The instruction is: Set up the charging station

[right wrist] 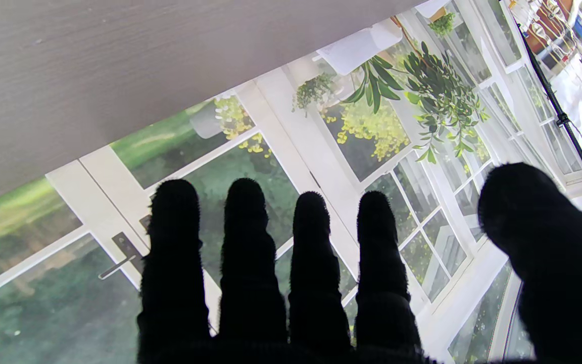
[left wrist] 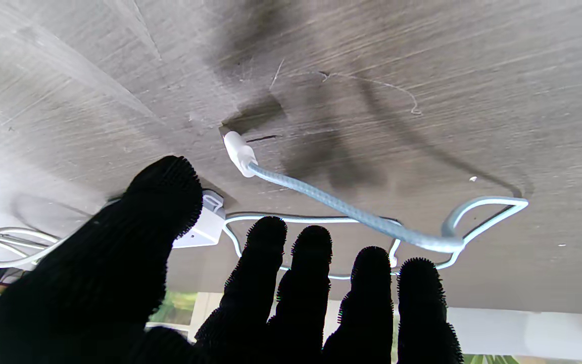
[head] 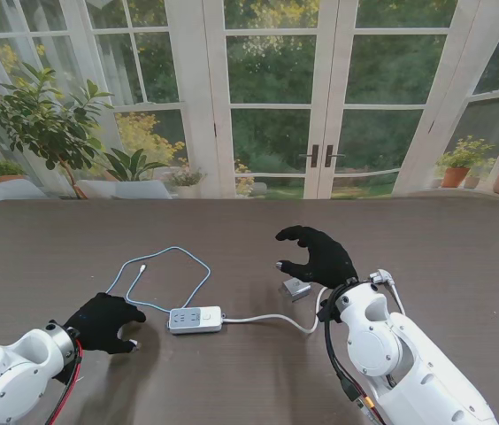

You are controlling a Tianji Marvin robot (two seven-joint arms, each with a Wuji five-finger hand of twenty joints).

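A white power strip (head: 195,319) lies near the table's middle, its white cord (head: 267,319) running right toward my right arm. A light blue charging cable (head: 165,274) loops on the table beyond it; its white plug end (left wrist: 238,152) lies loose. A small silver-grey charger block (head: 296,288) sits right of the strip. My left hand (head: 103,321) rests low on the table just left of the strip, fingers spread, holding nothing. My right hand (head: 314,254) hovers above the charger block, fingers curved and apart, empty. In the left wrist view the strip (left wrist: 205,222) shows past the thumb.
The dark wooden table (head: 426,257) stretches wide to the right and far side. Glass doors and potted plants (head: 42,124) stand beyond its far edge. A cable bundle (head: 382,282) hangs at my right wrist.
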